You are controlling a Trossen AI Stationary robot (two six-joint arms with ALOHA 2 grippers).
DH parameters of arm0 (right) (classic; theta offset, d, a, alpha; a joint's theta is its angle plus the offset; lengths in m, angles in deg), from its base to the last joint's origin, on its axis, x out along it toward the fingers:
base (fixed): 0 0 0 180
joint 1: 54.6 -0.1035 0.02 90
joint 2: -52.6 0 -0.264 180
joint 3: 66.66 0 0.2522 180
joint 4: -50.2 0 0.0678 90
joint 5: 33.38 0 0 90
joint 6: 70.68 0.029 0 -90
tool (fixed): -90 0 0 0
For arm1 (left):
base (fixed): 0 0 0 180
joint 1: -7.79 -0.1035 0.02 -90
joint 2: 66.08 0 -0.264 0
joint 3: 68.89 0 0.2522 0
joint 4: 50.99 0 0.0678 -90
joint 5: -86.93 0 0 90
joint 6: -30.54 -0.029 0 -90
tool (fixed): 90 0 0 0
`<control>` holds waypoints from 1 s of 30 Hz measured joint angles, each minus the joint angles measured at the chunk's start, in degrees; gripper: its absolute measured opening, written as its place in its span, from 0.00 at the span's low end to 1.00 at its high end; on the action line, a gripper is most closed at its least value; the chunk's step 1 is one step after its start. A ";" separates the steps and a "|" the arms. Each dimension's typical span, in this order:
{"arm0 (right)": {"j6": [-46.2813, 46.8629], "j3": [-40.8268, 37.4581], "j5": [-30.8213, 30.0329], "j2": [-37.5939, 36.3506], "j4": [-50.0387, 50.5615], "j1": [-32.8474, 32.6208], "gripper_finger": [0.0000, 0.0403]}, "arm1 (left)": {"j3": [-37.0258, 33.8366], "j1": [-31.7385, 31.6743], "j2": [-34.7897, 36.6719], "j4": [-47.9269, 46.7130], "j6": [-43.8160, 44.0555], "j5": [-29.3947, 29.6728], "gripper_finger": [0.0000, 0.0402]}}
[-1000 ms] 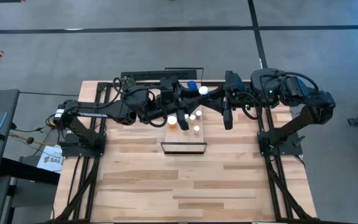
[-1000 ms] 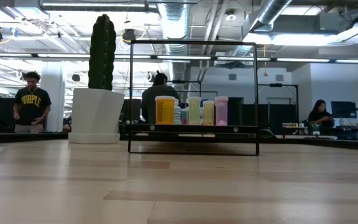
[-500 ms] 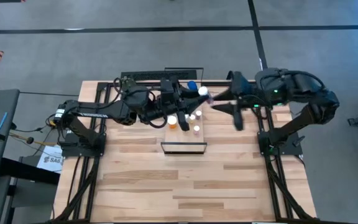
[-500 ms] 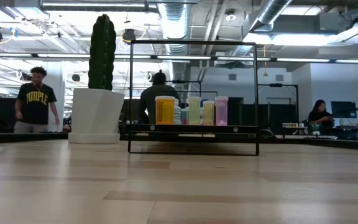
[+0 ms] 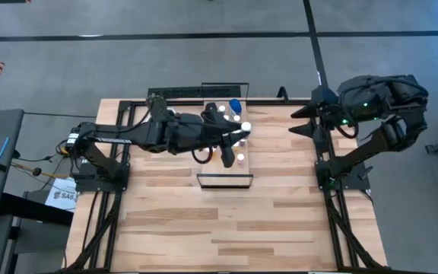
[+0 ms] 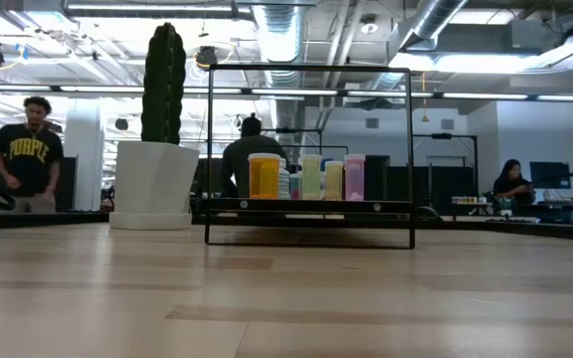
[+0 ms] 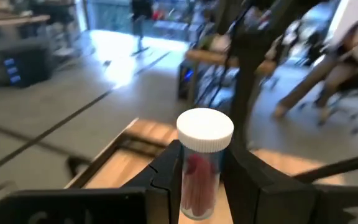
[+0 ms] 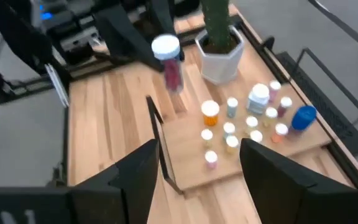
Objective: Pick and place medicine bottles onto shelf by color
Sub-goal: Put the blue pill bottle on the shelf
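1. Left gripper [image 7: 197, 180] over the shelf [image 5: 224, 181], clamped on a clear bottle [image 7: 201, 168] with a white cap and red contents; bottle upright between the two dark fingers [image 7: 163, 171].
2. Same held bottle [image 8: 168, 62] visible from the right wrist view, raised above the board, near the white pot [image 8: 219, 59].
3. Right gripper [image 5: 301, 122] pulled back by the table's right far edge, well apart from the shelf, fingers spread wide with nothing between them.
4. On the shelf: small white-capped bottles clustered at the far half, among them an orange bottle [image 8: 211, 112], a blue bottle [image 8: 304, 117] standing at the far end, a larger white-capped bottle [image 8: 259, 96], and a pinkish one [image 8: 211, 159] nearest the front lip.
5. From table height: a row of bottles behind the dark frame [image 6: 309, 149], an orange one [image 6: 264, 175] at left, pale green, yellowish and pink ones beside it.
6. Cactus [image 6: 163, 85] standing in the white pot [image 6: 154, 184], left of the shelf frame.
7. People [image 6: 26, 154] in the room beyond the table [image 6: 286, 298].
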 joint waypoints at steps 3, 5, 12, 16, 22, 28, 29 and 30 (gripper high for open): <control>0.03 -0.13 -1.28 -0.33 1.49 0.00 0.61 | 0.00 1.11 0.00 -4.00 -0.16 4.69 0.18; 0.02 -0.13 -2.96 -0.65 2.34 -0.01 0.61 | 0.00 2.24 0.11 -6.43 -0.59 7.58 0.18; -0.02 -2.17 -8.55 -1.45 4.78 0.00 0.61 | 0.00 7.09 3.00 -26.06 7.02 19.08 0.18; -0.97 -3.52 -9.36 -1.72 4.76 0.00 0.61 | -0.02 8.85 4.57 -35.95 14.98 24.08 0.18; -1.28 -6.94 -10.57 -1.71 4.75 0.00 0.61 | -0.02 10.32 4.72 -47.45 21.36 24.73 0.18; -1.18 -11.01 -10.62 -1.65 4.77 0.00 0.61 | -0.04 10.60 5.37 -61.79 29.79 23.02 0.18; -1.17 -11.40 -10.63 -1.65 4.75 0.00 0.61 | -0.04 10.67 5.68 -62.74 29.71 21.00 0.18; -1.16 -11.83 -10.62 -1.65 4.74 0.00 0.61 | -0.02 10.68 6.16 -63.43 28.89 17.94 0.18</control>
